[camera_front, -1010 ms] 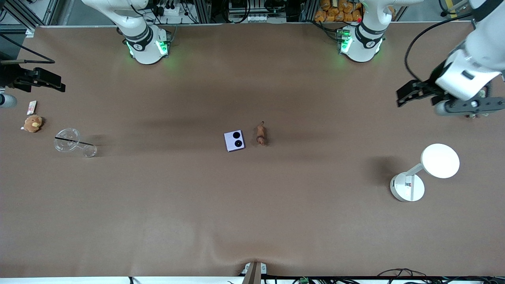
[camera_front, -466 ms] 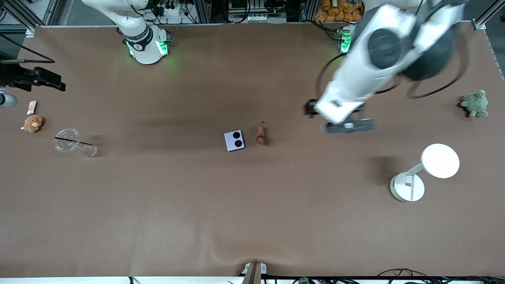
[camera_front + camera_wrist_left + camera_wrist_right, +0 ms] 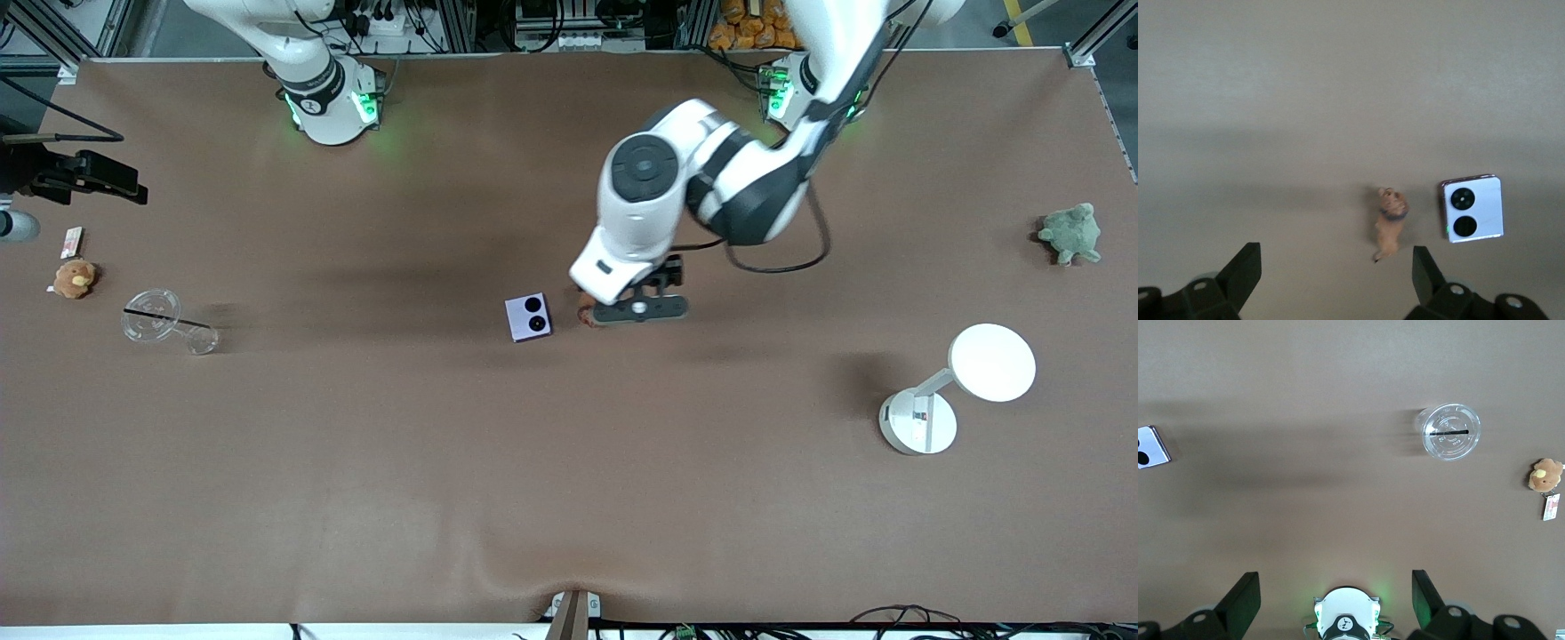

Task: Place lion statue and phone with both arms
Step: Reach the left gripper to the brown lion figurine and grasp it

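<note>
The lion statue you are after is a tiny, elongated tan-brown figurine with a darker mane end and a thin tail, lying on the matte brown table near its middle; in the front view only a sliver of it shows beside the left arm's hand. Just beside it, toward the right arm's end of the table and not touching it, sits the phone, a flat, square, pale-lavender slab with two glossy black camera circles facing up, seen again in the left wrist view. Your left gripper hangs over the lion with its two dark fingers spread wide, nothing between them, and the arm folds down from its base in a bent elbow with the wrist pointing at the table. Your right gripper waits up over its own end of the table, fingers likewise spread and empty, looking down on a clear plastic cup lid with a straw, a small tan plush toy and a white-and-red card. Toward the left arm's end stand a white round-headed lamp and a green plush toy. Compared with half a second ago, the left arm has swung in from near the green plush to above the lion; lion and phone have not shifted.
</note>
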### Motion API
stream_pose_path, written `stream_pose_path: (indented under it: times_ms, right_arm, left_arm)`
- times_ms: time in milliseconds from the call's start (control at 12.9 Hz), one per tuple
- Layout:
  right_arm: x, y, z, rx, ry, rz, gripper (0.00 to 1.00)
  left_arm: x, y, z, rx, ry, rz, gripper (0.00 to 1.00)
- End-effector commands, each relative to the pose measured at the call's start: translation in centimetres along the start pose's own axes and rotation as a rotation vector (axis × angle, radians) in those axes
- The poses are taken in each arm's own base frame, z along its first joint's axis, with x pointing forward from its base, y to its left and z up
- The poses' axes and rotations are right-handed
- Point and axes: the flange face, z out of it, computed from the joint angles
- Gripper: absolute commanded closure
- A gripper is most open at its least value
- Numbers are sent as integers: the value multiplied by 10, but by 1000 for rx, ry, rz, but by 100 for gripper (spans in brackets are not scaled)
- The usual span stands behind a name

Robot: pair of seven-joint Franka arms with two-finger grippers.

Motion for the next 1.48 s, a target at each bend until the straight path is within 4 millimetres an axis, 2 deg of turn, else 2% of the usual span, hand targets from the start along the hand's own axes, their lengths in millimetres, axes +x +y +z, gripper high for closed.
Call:
stream_pose_path:
  times_ms: [0, 233, 466, 621, 777, 854, 932, 1010, 1243, 1320, 1398]
  right_arm:
    - [-1, 4, -3, -1, -6, -1, 0]
    - [-1, 6, -3, -1, -6, 2, 0]
    - [-1, 5, -3, 1, -6, 0, 0]
    - [-1, 6, -1, 0, -9, 1, 0]
    - [-1, 5, -2, 1, -9, -3, 0]
    - [-2, 5, -2, 1, -12, -4, 0]
    - [-1, 5, -1, 1, -14, -4, 0]
    - [-1, 5, -1, 1, -12, -4, 0]
    - [-1, 5, -1, 1, -12, -6, 0]
    - [-1, 3, -1, 0, -12, -9, 0]
    - [-1, 4, -1, 1, -12, -7, 0]
  left_arm:
    - [-6, 25, 39, 40, 34, 3, 0]
    - [-14, 37, 93, 64, 9, 30, 0]
    - [-19, 44, 129, 58, -8, 41, 0]
    - [-26, 51, 149, 63, -5, 46, 0]
    - [-31, 53, 155, 68, -11, 33, 0]
    - [-31, 53, 155, 67, -16, 1, 33]
    - [-32, 53, 158, 72, -16, -34, 87]
    - [-33, 53, 160, 76, -14, -34, 100]
    - [-37, 57, 157, 72, -15, -37, 100]
    - [-31, 53, 151, 66, -11, -49, 100]
    - [-22, 48, 136, 58, 2, -64, 100]
